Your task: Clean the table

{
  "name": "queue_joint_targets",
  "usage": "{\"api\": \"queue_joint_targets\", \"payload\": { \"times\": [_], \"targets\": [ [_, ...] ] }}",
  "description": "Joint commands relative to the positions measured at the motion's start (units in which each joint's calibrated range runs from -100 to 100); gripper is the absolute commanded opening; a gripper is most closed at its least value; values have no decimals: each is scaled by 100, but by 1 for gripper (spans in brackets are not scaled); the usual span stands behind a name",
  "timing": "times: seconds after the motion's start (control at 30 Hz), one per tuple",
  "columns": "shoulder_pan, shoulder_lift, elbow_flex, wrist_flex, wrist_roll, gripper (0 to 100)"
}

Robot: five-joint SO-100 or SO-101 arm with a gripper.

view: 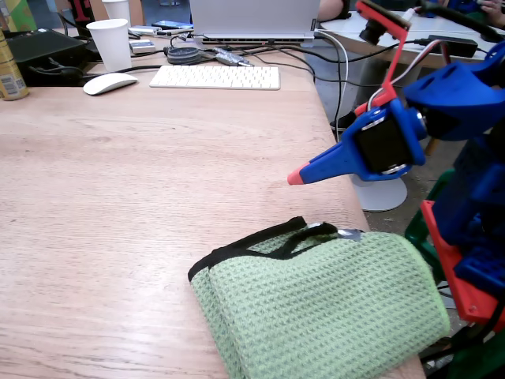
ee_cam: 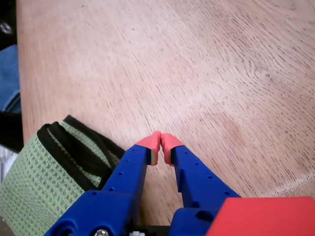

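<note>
Wrist view: end effector [ee_cam: 161, 142] closed above bare table [ee_cam: 211, 73].

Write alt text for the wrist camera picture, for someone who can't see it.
A blue gripper with pink fingertips, closed and empty, hovers over a light wood-grain table. A folded green waffle cloth with black edging lies at lower left, near the table's edge.

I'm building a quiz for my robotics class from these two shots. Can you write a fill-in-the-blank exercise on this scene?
1. The end effector has its red-tipped fingers ____ with nothing between them.
2. The folded waffle cloth is ____ with black trim.
3. The cloth lies on the ____.
4. Beside the white keyboard lies a white ____.

Missing words: shut; green; table; mouse
</note>
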Motion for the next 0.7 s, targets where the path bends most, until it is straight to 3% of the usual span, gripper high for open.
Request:
{"api": "queue_joint_targets", "payload": {
  "times": [0.0, 0.17, 0.37, 0.53, 0.67],
  "targets": [
    [-95, -37, -2, -86, 15, 0],
    [-129, 41, -96, -86, 15, 0],
    [6, 3317, -3466, 54, 20, 0],
    [-315, 5023, -5844, 2090, 15, 0],
    [-1923, 5924, -7222, 3313, 20, 0]
  ]
}}
